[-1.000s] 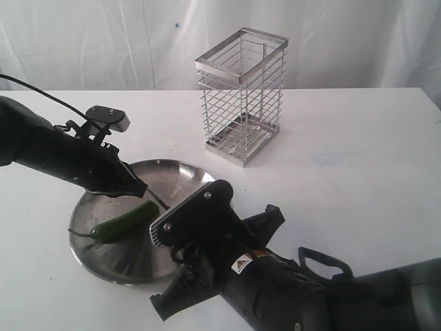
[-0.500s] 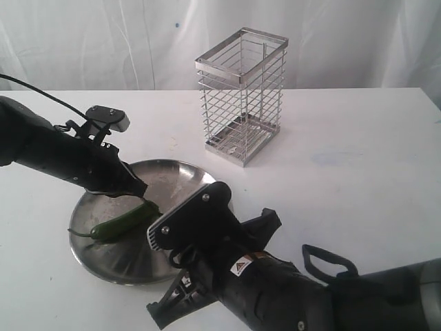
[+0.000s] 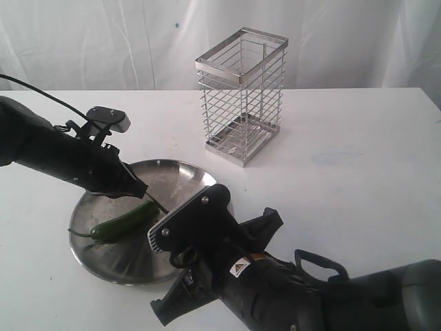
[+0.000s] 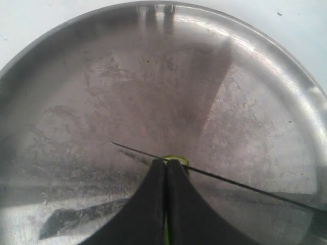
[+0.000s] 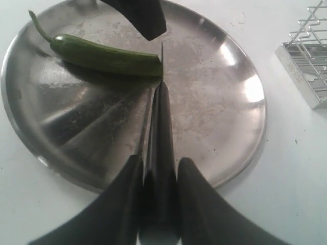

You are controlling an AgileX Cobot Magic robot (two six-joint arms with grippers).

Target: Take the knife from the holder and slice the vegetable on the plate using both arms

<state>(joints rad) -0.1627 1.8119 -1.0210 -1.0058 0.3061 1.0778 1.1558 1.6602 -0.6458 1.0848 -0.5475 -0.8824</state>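
Note:
The dark green chili (image 3: pixel 124 222) lies on the steel plate (image 3: pixel 114 263), its stem toward the plate's left rim. My left gripper (image 3: pixel 138 187) is shut, and its fingertips (image 4: pixel 166 162) hover just above the chili's right end (image 4: pixel 177 161). My right gripper (image 5: pixel 161 162) is shut on the black knife's handle (image 5: pixel 162 127). The thin blade (image 4: pixel 230 181) crosses just beyond the left fingertips and meets the chili's blunt end (image 5: pixel 156 64). In the exterior view the right wrist mount hides most of the knife. The wire holder (image 3: pixel 241 96) stands empty behind the plate.
The holder's base (image 5: pixel 306 66) is close to the plate's far rim (image 5: pixel 258 109). White tabletop surrounds the plate, with a white curtain behind. The bulky right arm (image 3: pixel 289 289) fills the front of the table.
The right arm dipped slightly toward the front and came back, with the blade staying at the chili's end. The left arm and the chili have barely moved.

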